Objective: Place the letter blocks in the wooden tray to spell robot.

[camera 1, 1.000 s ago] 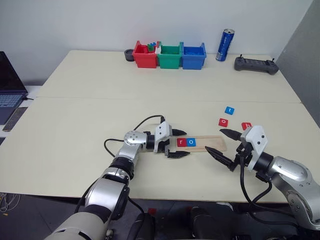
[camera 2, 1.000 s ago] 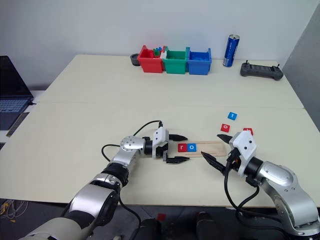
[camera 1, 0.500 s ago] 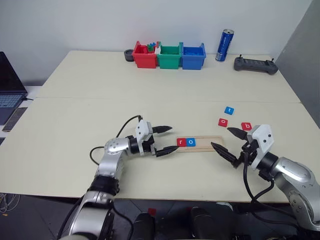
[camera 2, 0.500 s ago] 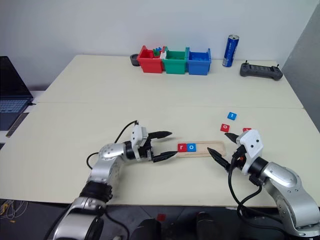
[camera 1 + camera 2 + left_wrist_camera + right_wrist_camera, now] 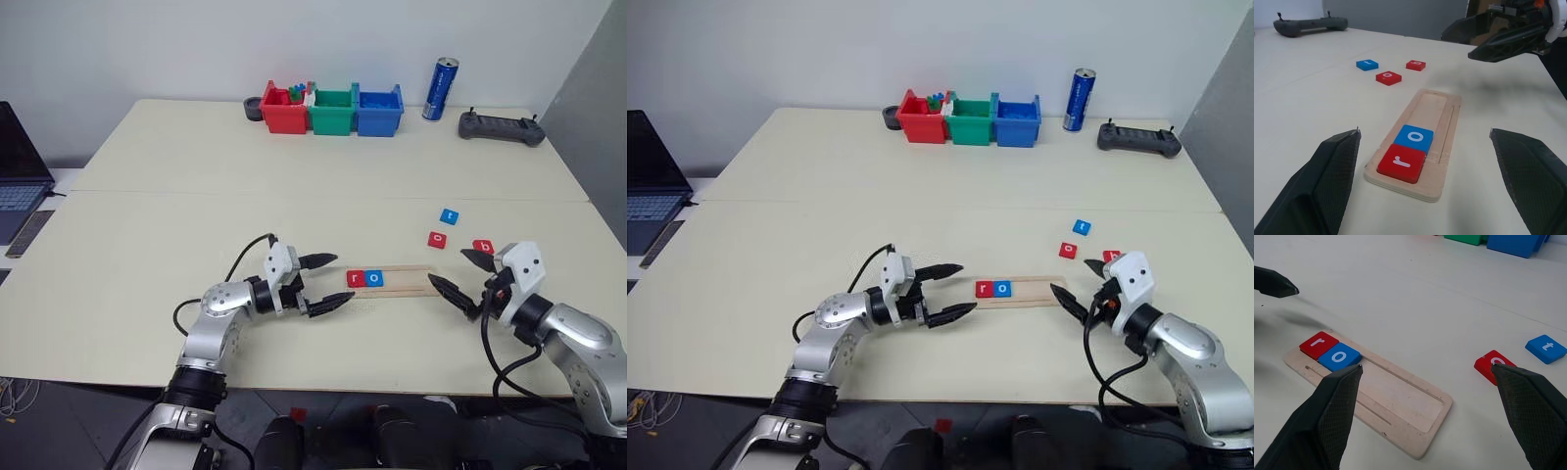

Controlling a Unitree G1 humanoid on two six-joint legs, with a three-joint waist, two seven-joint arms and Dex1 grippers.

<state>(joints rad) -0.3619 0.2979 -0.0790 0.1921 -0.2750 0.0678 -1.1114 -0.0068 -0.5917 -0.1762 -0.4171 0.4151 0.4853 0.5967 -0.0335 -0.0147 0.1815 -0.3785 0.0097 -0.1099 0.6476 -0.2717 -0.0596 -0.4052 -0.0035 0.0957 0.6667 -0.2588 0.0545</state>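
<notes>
Wooden tray (image 5: pixel 392 280) lies near the front of the table (image 5: pixel 196 196), between the two grippers. Its left end holds two letter blocks side by side: red "r" block (image 5: pixel 355 279), then blue "o" block (image 5: pixel 373 279). The three slots to their right are bare.

Still loose on the table, beyond the tray's right end: red "b" block (image 5: pixel 483 247), red "o" block (image 5: pixel 437 239), blue "t" block (image 5: pixel 449 215). All three lie flat and apart from one another.

Left gripper (image 5: pixel 325 283) hovers just off the tray's left end, fingers apart, holding nothing. Right gripper (image 5: pixel 464 278) sits at the tray's right end, fingers wide apart, also empty.

Judged step: two of five placed; the "b" is due next. The right gripper is nearest it, and the block lies just beyond its upper finger. The move calls for closing on a thin flat tile, then setting it flush against the blue "o".

Red, green and blue bins (image 5: pixel 331 109), can (image 5: pixel 441 88) and controller (image 5: pixel 502 126) stand along the far edge, a laptop (image 5: pixel 20 176) off the table's left side, all well clear. The red "o" beside the "b" is the likeliest thing to get nudged.
</notes>
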